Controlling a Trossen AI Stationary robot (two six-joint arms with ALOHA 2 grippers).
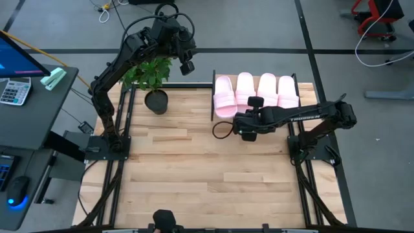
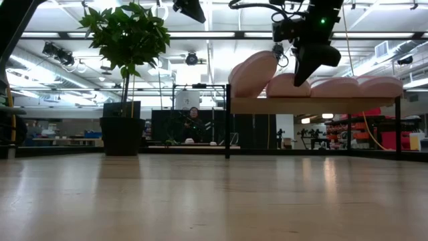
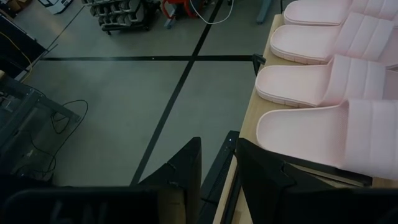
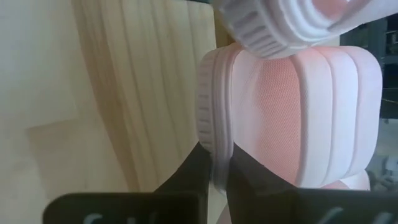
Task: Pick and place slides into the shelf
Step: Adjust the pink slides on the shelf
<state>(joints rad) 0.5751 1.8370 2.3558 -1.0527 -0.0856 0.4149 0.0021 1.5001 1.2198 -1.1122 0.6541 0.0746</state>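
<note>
Pale wood tabletop [image 1: 194, 162], four pale pink foam slides [image 1: 255, 90] on low wood-topped black-framed shelf [image 2: 314, 105], my right gripper [image 4: 216, 163] pinching one slide's edge, my left gripper [image 3: 217, 163] raised near potted plant [image 1: 152, 81], slightly parted, empty

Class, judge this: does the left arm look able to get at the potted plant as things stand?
Probably yes. The left end effector hangs raised beside the potted plant, with nothing between them; the right end effector is busy at a slide on the shelf.
</note>
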